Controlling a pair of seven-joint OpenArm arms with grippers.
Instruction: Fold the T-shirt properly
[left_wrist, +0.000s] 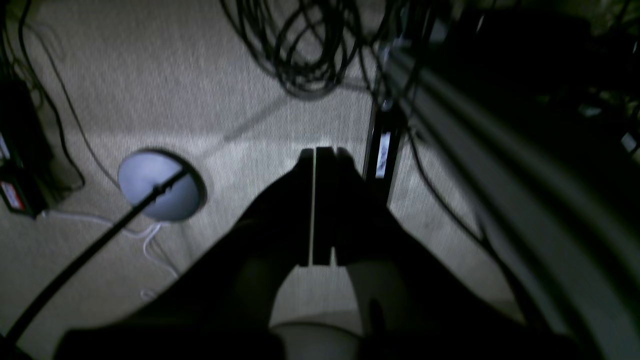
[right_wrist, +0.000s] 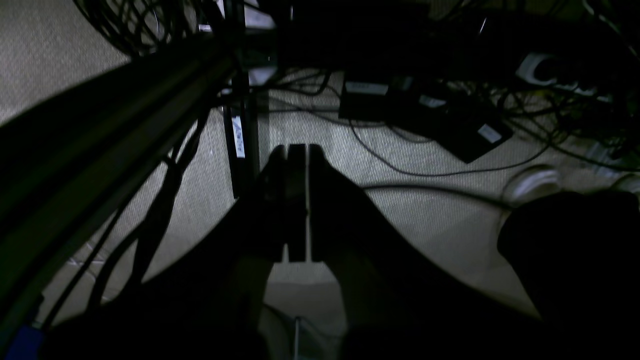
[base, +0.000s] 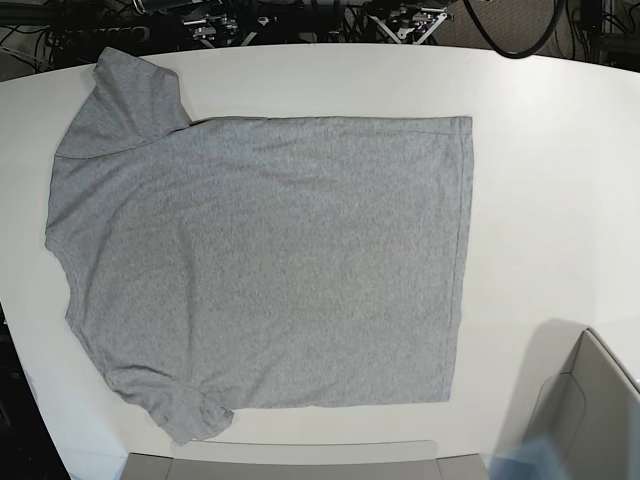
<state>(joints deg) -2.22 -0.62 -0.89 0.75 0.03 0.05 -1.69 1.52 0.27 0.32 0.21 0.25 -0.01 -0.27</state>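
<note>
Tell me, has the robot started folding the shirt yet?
Not yet. The T-shirt lies spread flat on the white table, plain side up, with no fold in it. Nothing is in hand: the left claw and right claw are shut and empty, off the table over the floor. All the folding remains.

White tabletop (base: 560, 200), pretty evenly lit. Underneath it's dim: beige carpet (left_wrist: 150, 75), tangled black cables (left_wrist: 305, 50), and a round lamp base (left_wrist: 160, 185).
</note>
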